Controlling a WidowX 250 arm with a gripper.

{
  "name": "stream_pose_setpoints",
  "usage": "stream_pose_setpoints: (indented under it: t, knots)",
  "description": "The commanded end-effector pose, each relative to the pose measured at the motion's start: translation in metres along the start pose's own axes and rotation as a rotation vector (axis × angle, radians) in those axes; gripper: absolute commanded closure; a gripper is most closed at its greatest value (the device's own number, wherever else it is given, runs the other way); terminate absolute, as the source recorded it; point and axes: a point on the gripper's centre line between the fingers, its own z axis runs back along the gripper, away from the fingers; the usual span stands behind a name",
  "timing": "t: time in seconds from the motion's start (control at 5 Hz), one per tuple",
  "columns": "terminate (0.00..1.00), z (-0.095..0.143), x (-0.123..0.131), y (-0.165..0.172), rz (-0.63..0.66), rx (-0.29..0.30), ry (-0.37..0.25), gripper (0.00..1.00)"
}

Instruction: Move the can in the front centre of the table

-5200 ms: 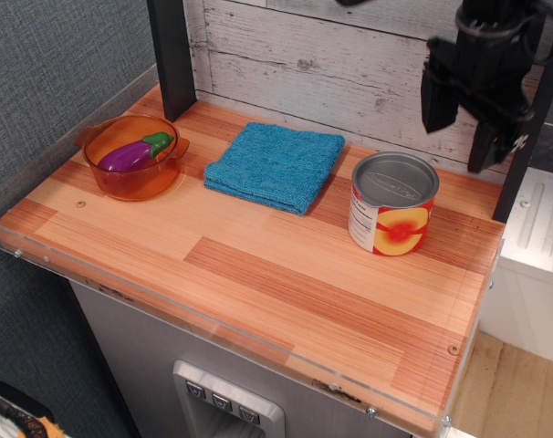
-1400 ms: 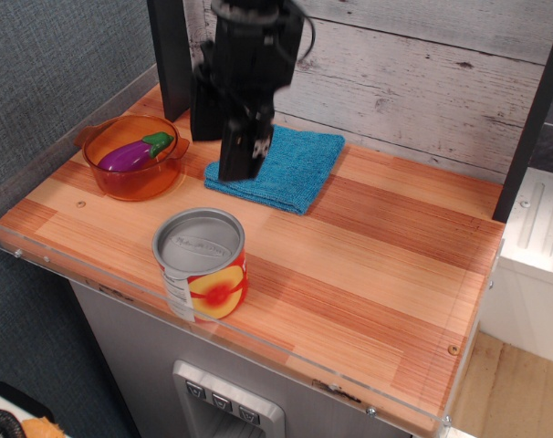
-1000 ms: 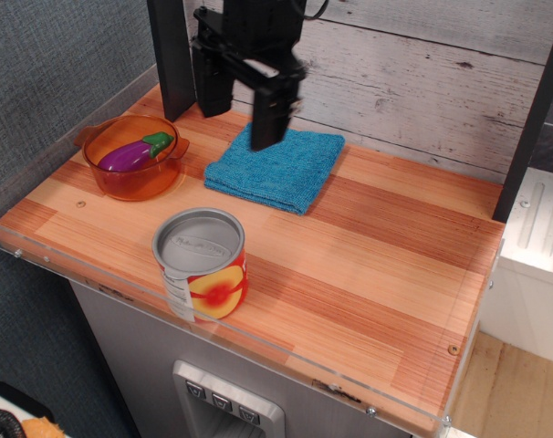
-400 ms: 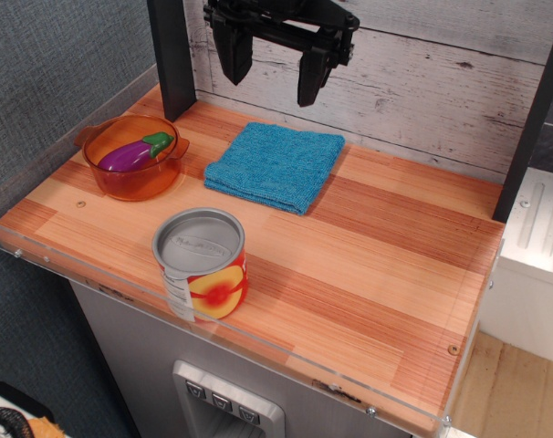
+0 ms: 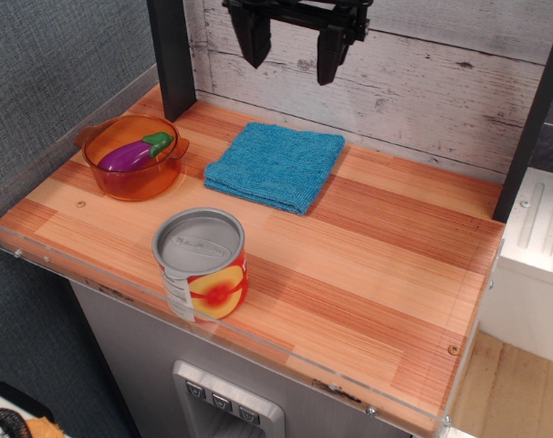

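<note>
Can (image 5: 202, 263) looks rigid, fairly heavy, with slick label; best gripped across its round sides. Fingers (image 5: 256, 40) hang spread apart, empty, above the table (image 5: 377, 274).

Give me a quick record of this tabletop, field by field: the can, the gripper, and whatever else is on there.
can: upright at the front edge of the table, left of centre, grey lid up
gripper: open, raised near the back wall above the cloth, holding nothing
blue cloth: folded, lying flat at back centre
orange bowl: back left, holds a purple toy eggplant
contact: gripper and can apart
</note>
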Motion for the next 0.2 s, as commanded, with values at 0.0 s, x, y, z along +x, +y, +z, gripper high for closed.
stream_pose_setpoints:
  t: [0.0]
  knots:
    - [1.0, 0.0191, 0.0078, 0.0044, 0.008, 0.0, -0.052, 0.0]
